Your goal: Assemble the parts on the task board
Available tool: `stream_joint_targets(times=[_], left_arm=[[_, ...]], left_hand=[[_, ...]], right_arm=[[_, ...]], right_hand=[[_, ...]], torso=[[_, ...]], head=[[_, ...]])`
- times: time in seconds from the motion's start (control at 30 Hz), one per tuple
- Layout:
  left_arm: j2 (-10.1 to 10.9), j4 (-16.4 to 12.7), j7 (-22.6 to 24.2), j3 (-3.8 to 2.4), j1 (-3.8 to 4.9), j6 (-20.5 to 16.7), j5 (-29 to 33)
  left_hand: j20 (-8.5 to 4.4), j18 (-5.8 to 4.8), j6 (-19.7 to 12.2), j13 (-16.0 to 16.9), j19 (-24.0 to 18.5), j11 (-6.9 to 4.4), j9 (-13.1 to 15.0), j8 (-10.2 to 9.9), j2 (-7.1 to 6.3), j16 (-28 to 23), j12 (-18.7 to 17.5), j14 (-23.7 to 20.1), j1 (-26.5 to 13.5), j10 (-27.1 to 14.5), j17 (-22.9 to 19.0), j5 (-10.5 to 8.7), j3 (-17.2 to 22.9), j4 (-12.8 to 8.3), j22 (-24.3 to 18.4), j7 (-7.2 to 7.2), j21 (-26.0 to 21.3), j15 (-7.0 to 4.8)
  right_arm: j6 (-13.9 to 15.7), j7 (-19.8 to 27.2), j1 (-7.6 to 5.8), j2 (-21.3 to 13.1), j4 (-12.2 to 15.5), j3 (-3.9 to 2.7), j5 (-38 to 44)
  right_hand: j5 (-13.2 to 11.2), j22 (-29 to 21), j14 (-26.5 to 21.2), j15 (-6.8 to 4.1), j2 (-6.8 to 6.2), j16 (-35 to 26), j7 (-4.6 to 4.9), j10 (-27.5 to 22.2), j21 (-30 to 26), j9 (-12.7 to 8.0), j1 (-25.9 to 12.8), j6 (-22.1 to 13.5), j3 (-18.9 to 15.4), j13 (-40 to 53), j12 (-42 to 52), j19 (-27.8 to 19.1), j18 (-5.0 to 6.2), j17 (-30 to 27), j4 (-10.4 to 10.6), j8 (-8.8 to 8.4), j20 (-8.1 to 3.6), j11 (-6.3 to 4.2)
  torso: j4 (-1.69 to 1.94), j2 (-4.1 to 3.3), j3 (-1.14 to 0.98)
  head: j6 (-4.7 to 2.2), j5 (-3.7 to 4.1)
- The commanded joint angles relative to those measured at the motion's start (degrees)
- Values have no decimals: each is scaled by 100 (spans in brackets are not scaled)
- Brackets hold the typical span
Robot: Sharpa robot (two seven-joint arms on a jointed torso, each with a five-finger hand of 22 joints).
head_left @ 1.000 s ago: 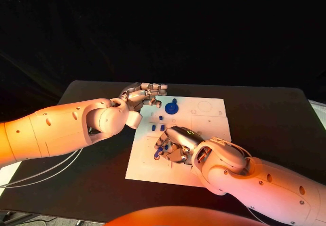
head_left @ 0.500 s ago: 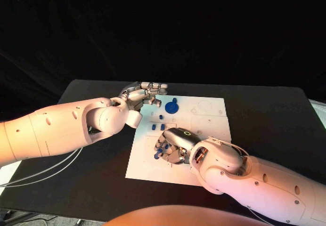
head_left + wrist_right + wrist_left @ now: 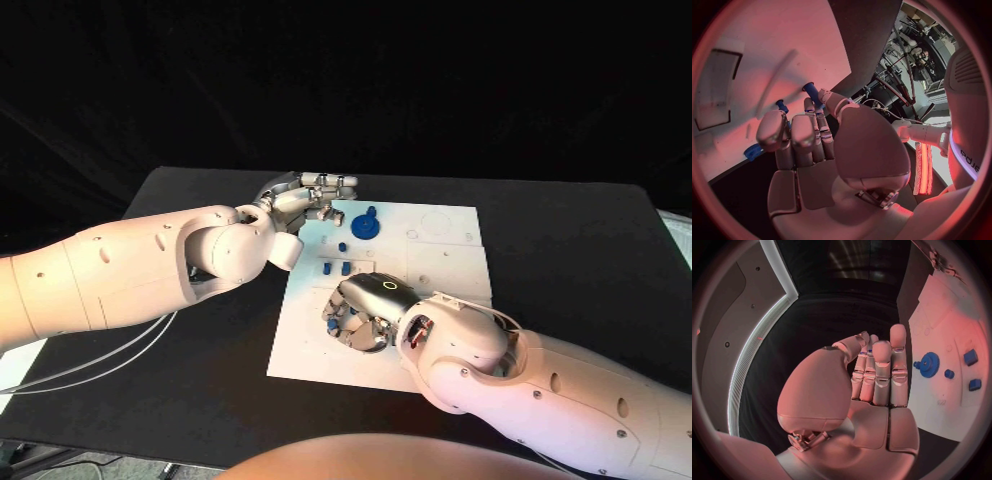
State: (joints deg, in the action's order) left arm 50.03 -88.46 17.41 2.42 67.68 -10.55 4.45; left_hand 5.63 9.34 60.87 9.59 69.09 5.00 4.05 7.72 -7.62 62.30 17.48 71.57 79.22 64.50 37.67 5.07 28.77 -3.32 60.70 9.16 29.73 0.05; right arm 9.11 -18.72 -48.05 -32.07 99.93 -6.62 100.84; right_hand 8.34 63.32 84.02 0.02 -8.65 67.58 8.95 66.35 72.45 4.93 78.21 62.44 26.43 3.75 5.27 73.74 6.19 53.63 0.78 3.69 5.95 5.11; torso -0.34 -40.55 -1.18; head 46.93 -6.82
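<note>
My right silver hand (image 3: 368,310) down over near-left part of white task board (image 3: 440,250), fingers curled among small blue pegs (image 3: 812,92); grasp — cannot tell. Left silver hand (image 3: 306,200) off board's far-left corner, fingers together, empty. Blue gear (image 3: 365,226) on far board. Next, I judge: confirm pinch, lift peg.

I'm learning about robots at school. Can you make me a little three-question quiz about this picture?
1. True or false: the blue gear lies on the white task board.
2. Which hand reaches down over the small blue parts at the board's near left edge? A) left hand B) right hand
3. Fill in: the table is ____ in colour.

Key: 1 true; 2 B; 3 black.
</note>
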Motion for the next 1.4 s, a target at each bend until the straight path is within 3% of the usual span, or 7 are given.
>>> stream_joint_targets(times=[0.03, 0.23, 0.43, 0.73, 0.97, 1.13, 1.4], left_arm=[[-18, -19, 23, -5, 2, 49, -17], [-29, -17, 52, -5, 2, -40, -17], [-37, -15, 81, -5, 2, -73, -17], [-65, 34, 79, -4, 0, -40, -17], [-86, 48, 114, -2, -2, -50, -17], [-38, 35, 220, -2, -2, -159, -11], [-16, 30, 265, 1, -27, -203, 1]], left_hand=[[28, 106, -37, -7, -6, -5, -8, 38, 3, 4, 22, -38, -55, -54, -15, 19, -40, 9, -11, 18, -31, 19], [29, 106, -38, -7, -5, -6, -8, 39, 9, 16, 26, -31, -53, -54, 3, 20, -40, 9, -13, 18, -32, 19], [29, 106, -38, -7, -5, -6, -8, 39, 9, 16, 26, -31, -53, -54, 3, 20, -40, 9, -13, 18, -32, 19], [29, 107, -40, -6, -3, -7, -8, 40, 13, 14, 31, -32, -52, -54, -4, 21, -41, 9, -14, 18, -34, 18], [29, 107, -40, -6, -3, -6, -8, 41, 12, 12, 33, -34, -53, -54, -9, 21, -42, 10, -15, 19, -35, 18], [30, 109, -36, -1, 1, -12, -5, 49, 21, 27, 54, -25, -44, -42, 7, 22, -46, 5, -19, 15, -39, 16], [30, 109, -34, 1, 3, -13, -4, 53, 21, 25, 62, -27, -45, -38, -1, 21, -49, 5, -21, 14, -41, 15]], right_arm=[[-185, 85, 9, 22, -24, 37, 246], [202, 44, 8, 0, -26, 61, 412], [910, -5, 53, -107, 58, 66, 556], [1632, 267, 86, -533, 409, -7, 463], [1482, 104, -16, -1369, 814, -240, -726], [1243, -448, -145, -2277, 1249, -375, -1811], [924, -1122, -118, -2975, 1544, -418, -1896]], right_hand=[[-54, -41, 27, 53, -92, -24, 25, -136, -61, -39, -144, -144, -121, -17, -56, -65, 5, -17, 26, -22, 35, 46], [241, -312, -13, 70, -243, -65, -1, -433, -277, -86, -401, -323, -726, -3, -46, -261, 70, -109, 140, -7, 68, 53], [187, -530, -63, 77, -66, -212, 10, -707, -467, -83, -240, -398, -1771, 12, 170, -366, 120, -353, 331, -6, 84, 82], [220, -675, -100, 28, 95, -414, -70, -554, -589, -72, -57, -308, -2153, 16, 430, -416, 142, -636, 498, 8, 57, -12], [222, -692, -93, -8, 251, -504, -23, -73, -618, -41, 25, -91, -2204, 57, 691, -390, 137, -731, 615, 59, 27, -40], [544, 438, 188, -151, 239, 245, -123, 848, 240, -75, -140, -196, -2338, 368, 1201, 360, -104, 281, 866, 4, -110, -221], [759, 1425, 236, -315, 247, 813, -310, 842, 975, -1, -165, -48, -2859, 1941, 2651, 862, -307, 992, 1329, 190, -272, -389]], torso=[[4, 3, 2], [6, 8, 1], [-3, 10, -5], [-38, 38, 0], [-91, 71, -3], [-197, 78, -7], [-335, 68, -28]], head=[[0, -5], [-6, 6], [-41, -3], [-101, 8], [-120, 83], [-205, 185], [-250, 273]])
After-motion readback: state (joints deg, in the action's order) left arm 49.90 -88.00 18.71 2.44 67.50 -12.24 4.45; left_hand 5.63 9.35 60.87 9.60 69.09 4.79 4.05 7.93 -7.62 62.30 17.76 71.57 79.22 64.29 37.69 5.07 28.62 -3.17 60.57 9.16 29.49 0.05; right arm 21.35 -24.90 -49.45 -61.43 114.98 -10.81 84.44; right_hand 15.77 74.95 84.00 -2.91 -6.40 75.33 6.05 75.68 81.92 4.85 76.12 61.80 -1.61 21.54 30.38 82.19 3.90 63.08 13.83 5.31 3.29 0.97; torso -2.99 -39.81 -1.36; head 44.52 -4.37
